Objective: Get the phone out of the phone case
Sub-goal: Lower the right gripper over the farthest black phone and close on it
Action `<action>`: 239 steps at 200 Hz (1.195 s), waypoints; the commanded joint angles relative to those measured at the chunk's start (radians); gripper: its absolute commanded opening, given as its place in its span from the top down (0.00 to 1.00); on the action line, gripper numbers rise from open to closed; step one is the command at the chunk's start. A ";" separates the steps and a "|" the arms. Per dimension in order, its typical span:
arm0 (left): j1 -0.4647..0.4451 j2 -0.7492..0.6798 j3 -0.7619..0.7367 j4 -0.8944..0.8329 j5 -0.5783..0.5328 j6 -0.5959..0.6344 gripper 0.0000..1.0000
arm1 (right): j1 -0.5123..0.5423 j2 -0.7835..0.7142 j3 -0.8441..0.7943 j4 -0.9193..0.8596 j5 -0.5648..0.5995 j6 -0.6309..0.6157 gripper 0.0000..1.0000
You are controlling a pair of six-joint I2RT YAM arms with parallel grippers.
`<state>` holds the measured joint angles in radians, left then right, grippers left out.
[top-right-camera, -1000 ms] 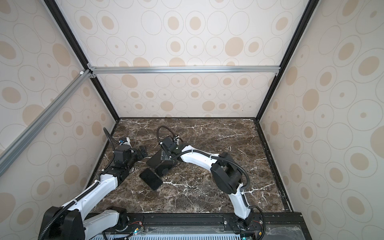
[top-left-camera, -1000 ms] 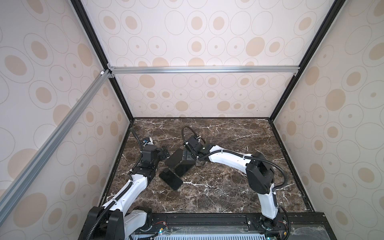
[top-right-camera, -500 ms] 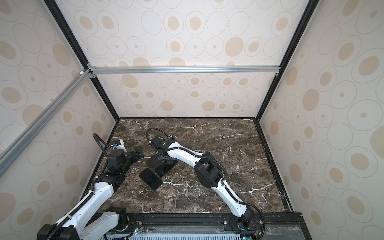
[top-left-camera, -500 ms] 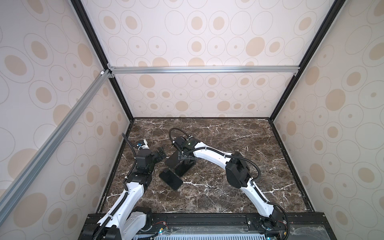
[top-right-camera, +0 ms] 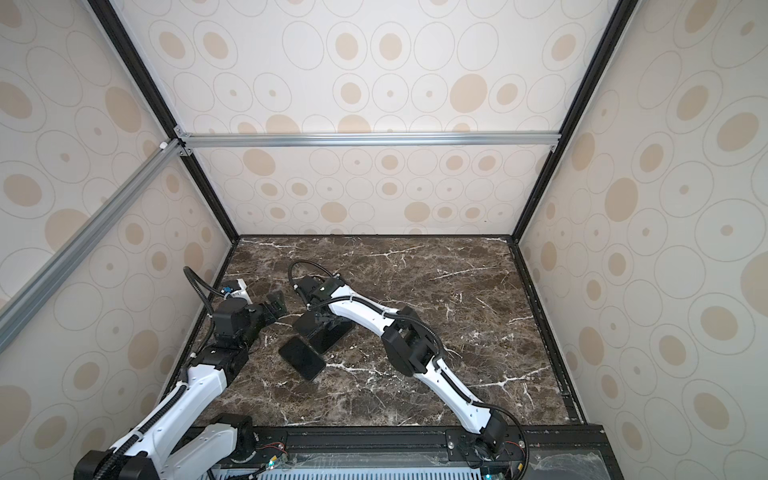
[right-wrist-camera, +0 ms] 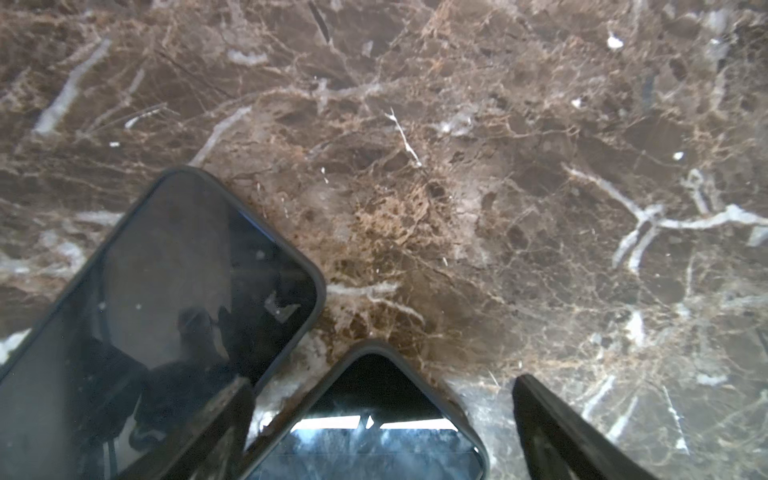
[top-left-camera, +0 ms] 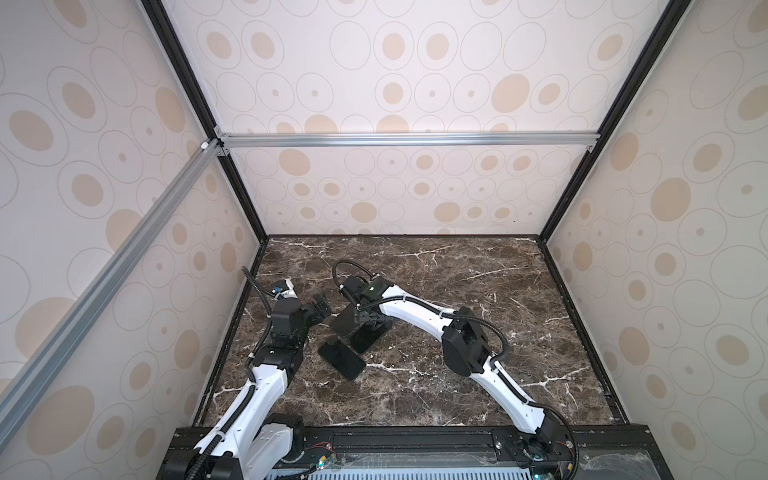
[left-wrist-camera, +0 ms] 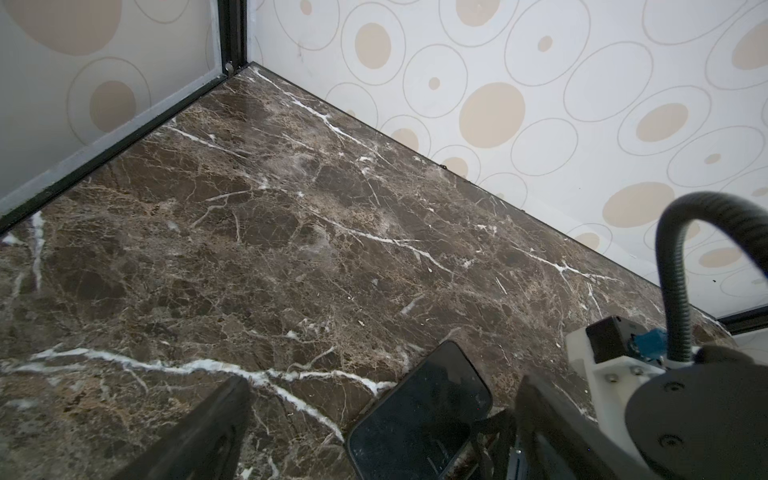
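**Both grippers spread wide among the dark slabs**

The left gripper (top-left-camera: 323,308) is hovering with its fingers far apart, gripping nothing. It is just beside a glossy black rounded-corner phone (left-wrist-camera: 419,411), which is lying on the dark brown white-veined marble table (top-left-camera: 436,291), left of centre. The right gripper (right-wrist-camera: 382,380) is pointing down, its jaws also wide. They are straddling one corner of a black slab with a thick matte rim (right-wrist-camera: 374,432); whether that is an empty case or a cased phone I cannot tell. A third flat black slab (top-left-camera: 341,358) is lying just beside it, nearer the robot.
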<state>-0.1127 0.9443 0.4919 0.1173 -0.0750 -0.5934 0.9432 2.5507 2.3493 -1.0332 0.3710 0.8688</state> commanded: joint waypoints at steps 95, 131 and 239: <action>0.008 0.020 0.023 0.013 0.033 -0.032 0.01 | 0.035 -0.104 -0.123 0.043 0.022 -0.004 0.00; 0.008 0.035 0.031 0.006 0.044 -0.033 0.01 | 0.035 -0.081 -0.125 0.020 0.001 0.007 0.00; 0.008 0.029 0.021 0.015 0.031 -0.037 0.01 | 0.049 -0.026 -0.110 -0.036 -0.043 -0.014 0.00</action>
<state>-0.1120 0.9779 0.4923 0.1192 -0.0315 -0.6113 0.9730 2.4977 2.2330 -1.0039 0.3397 0.8577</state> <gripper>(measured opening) 0.992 0.997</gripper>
